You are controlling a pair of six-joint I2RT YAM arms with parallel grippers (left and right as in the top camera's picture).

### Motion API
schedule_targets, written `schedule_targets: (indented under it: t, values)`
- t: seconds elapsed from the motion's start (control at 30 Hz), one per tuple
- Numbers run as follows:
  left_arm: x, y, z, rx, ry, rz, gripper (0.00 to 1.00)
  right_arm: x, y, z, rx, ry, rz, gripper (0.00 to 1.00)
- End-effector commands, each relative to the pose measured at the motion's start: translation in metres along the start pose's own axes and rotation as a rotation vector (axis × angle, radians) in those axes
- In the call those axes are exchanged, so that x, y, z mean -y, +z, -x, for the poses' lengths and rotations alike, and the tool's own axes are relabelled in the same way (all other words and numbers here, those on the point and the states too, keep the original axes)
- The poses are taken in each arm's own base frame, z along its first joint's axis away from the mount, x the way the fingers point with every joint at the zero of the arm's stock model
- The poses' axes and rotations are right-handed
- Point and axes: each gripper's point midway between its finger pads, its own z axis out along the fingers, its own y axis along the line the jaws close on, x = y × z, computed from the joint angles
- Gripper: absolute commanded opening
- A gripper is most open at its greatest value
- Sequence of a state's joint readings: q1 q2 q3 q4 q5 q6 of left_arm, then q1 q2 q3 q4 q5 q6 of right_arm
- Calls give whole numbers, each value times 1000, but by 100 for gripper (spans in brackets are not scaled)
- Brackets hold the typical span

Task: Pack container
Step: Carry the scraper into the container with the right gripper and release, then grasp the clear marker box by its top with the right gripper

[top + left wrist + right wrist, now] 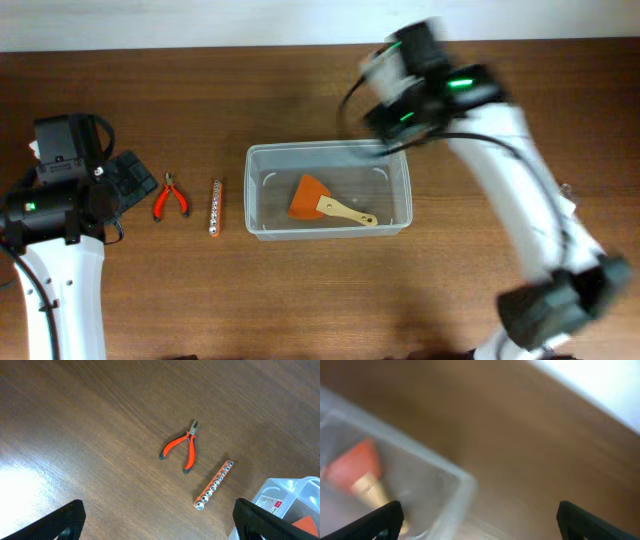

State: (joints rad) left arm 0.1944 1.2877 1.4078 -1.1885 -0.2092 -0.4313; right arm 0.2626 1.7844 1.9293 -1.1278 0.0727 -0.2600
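The container [253,190] is a clear plastic bin in the middle of the table. An orange scraper with a wooden handle [312,198] lies inside it. Red-handled pliers [170,197] and an orange socket rail [215,207] lie on the table to its left. My left gripper [130,180] is open and empty, left of the pliers. In the left wrist view the pliers [182,446], the socket rail [214,485] and a corner of the container [285,497] lie ahead of the open jaws [160,525]. My right gripper [390,110] is motion-blurred above the container's far right corner, open and empty [477,520].
The right wrist view is blurred; it shows the container's corner [445,477] with the scraper [355,467] inside, and bare wood beyond. A white wall edge runs along the table's far side [200,25].
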Motion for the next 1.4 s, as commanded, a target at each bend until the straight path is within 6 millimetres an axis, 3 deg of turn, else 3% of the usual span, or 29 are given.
schedule_targets:
  t: [0.0,0.1,0.17,0.33,0.47,0.63,0.83,1.37]
  values:
    - [-1,3,-1,-8,-11,4,96,90,-41,-22,39,359,-201,99]
    - [-1,3,-1,-8,-12,3,96,151,-55,-62,28,673,-295,99]
    - [-1,3,-1,-8,-11,3,96,179,-56,-95,-10,821,-319,99]
    - [0,3,0,-2,-13,1,96,225,-40,-161,-93,996,-363,99]
    - [0,3,1,2,-14,-1,96,240,-12,-211,-174,1099,-393,99]
    - [0,3,2,5,-15,-2,97,245,21,-252,-214,1150,-409,99]
    - [2,3,5,18,-18,-9,96,227,55,-289,-281,1192,-397,99]
    - [2,3,6,21,-19,-11,97,190,111,-338,-438,1221,-328,99]
